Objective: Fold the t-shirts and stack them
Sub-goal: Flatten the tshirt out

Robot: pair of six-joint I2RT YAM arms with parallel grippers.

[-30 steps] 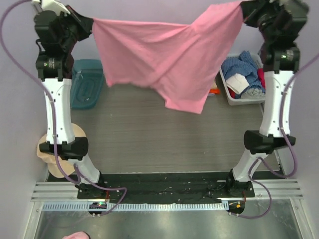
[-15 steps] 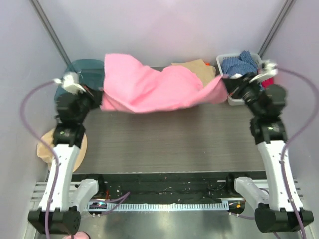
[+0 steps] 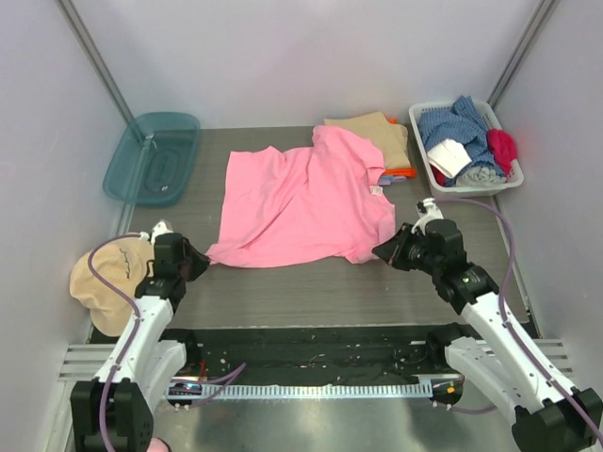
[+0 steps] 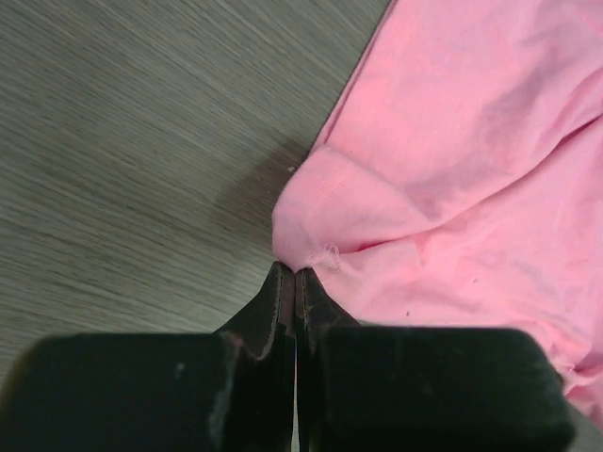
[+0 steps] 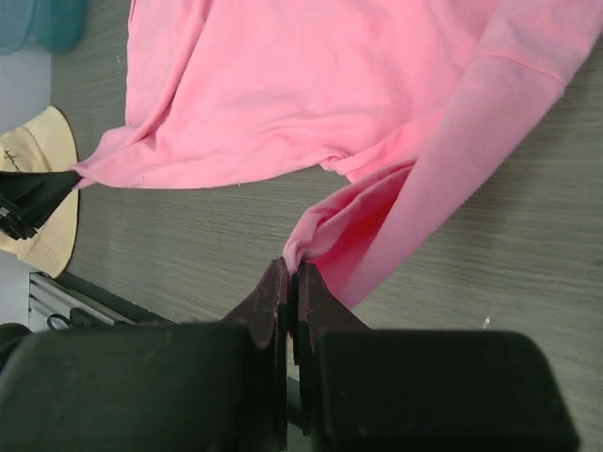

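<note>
Grey wood-grain table (image 3: 311,282) carries the work. The pink t-shirt (image 3: 301,202) lies at its centre, spread open and mostly flat, with creases and one sleeve turned in near the right side; no fold has been made in it yet.

At the far edge, just behind the pink one, a folded tan shirt (image 3: 367,130) sits on a folded orange shirt (image 3: 403,172), of which only an edge shows. Judged progress: two shirts folded and stacked, and the pink one laid out, its folding and stacking left to do. Loose cloth in the white basket (image 3: 423,162) at far right may mean more work; that cannot be confirmed.

The left gripper (image 3: 193,259) is at the shirt's near left corner and the right gripper (image 3: 389,252) at its near right corner, both low over the table.

View comparison: the overhead view gives the layout, stack, basket, teal tray (image 3: 151,158) and cap (image 3: 99,282), but not the grip. The left wrist view shows the fingers pressed together with the hem corner pinched at their tips. The right wrist view shows its fingers likewise closed on a bunched fold of pink cloth, and across the shirt it picks up the cap.
</note>
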